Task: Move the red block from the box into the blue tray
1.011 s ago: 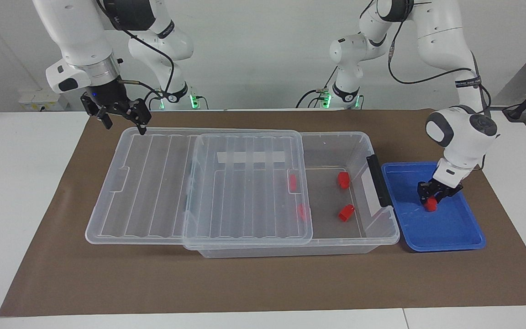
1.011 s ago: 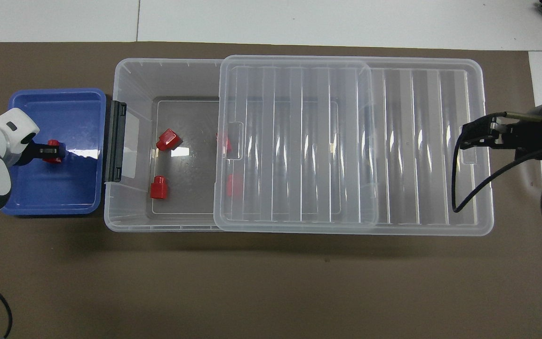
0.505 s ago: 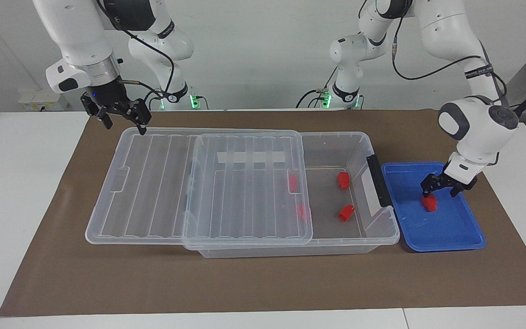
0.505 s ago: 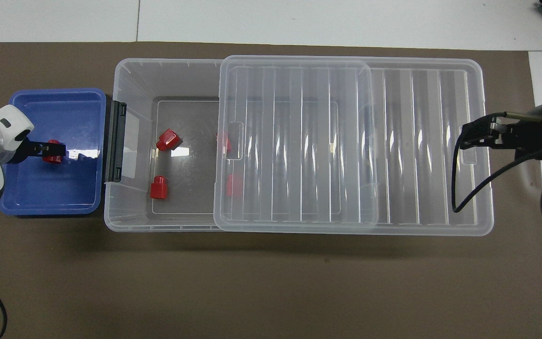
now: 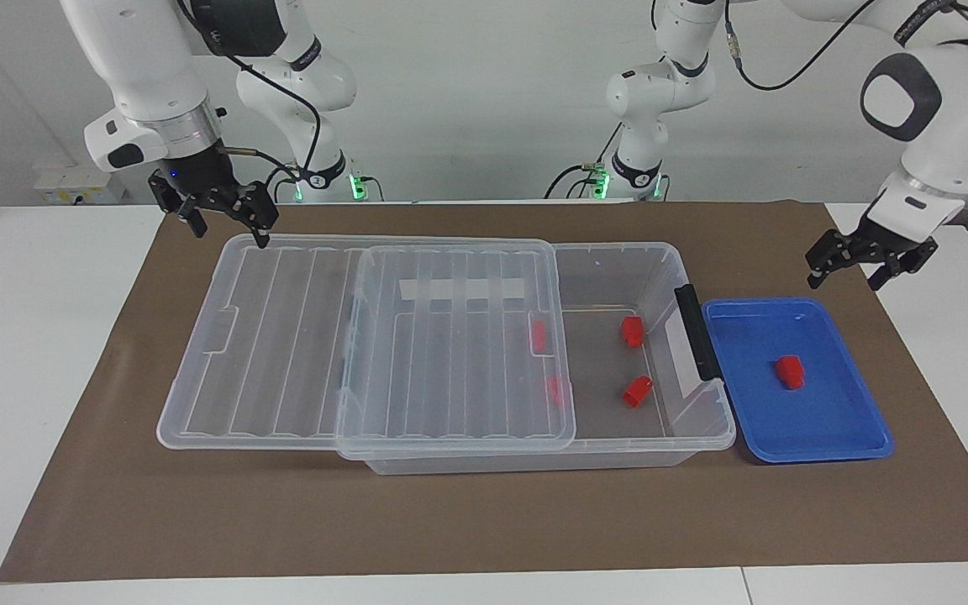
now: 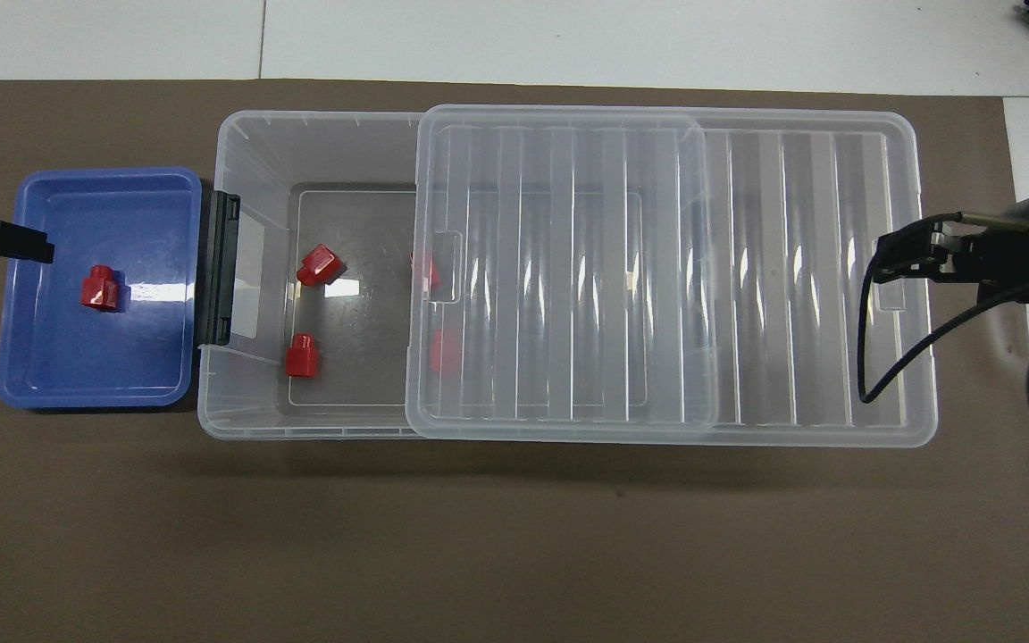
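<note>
**Block down in tray, both grippers up and empty**

- Red block [image 5: 789, 371] lies loose in blue tray [image 5: 837, 437], approx mid-floor, nothing touching it. In the overhead view it sits at about the tray centre.
- Blue tray sits at the left arm's end of the table, its side just beside the box's black latch [image 5: 697, 331].
- Box [image 5: 534, 458]: clear bin on brown mat [image 5: 450, 521]. Lid [image 5: 282, 336] is slid toward the right arm's end, covering approx half the bin; the half by the tray is open.
- Inside the box: two red blocks in the open part [image 5: 632, 331] [image 5: 637, 391], two more seen through the lid edge [image 5: 539, 334] [image 5: 555, 388].
- Left gripper [image 5: 869, 267]: raised in the air, at about 1 o'clock from tray centre in the facing view; fingers spread wide, holding nothing.
- Right gripper [image 5: 223, 220]: fingers apart, empty, waiting above the lid's outer end, at about 10 o'clock from lid centre in the facing view.
</note>
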Motion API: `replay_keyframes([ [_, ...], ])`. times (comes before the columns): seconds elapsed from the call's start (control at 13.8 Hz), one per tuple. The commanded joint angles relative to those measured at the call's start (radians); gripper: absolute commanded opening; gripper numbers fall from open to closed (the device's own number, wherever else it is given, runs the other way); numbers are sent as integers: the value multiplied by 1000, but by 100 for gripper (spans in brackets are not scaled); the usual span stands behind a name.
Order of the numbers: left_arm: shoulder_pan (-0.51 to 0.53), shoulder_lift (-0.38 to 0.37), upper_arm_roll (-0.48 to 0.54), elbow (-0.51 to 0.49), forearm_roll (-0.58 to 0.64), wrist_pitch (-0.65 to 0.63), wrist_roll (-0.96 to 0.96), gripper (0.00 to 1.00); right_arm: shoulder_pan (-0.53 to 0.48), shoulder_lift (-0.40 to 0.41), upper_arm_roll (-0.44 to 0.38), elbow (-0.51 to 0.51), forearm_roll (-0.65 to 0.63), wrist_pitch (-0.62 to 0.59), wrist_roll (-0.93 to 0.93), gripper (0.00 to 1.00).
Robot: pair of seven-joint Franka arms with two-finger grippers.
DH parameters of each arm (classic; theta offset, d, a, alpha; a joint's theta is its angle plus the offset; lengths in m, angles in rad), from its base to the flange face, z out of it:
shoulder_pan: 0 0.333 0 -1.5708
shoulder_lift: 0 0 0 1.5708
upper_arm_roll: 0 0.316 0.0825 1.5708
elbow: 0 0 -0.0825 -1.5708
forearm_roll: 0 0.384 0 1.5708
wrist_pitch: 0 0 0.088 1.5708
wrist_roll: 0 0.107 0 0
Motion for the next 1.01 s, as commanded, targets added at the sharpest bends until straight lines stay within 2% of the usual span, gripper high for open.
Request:
replay_keyframes([
  [0.0,-29,-63,-41,16,-10,-87,-146,100,-6,-21,3,-23,13,10,4,100],
  [0.29,-47,-115,-46,-53,-8,-72,-144,100,-6,-21,3,-23,13,10,4,100],
  [0.94,-37,-116,-35,-54,-7,-86,-151,100,-6,-21,3,-23,13,10,4,100],
])
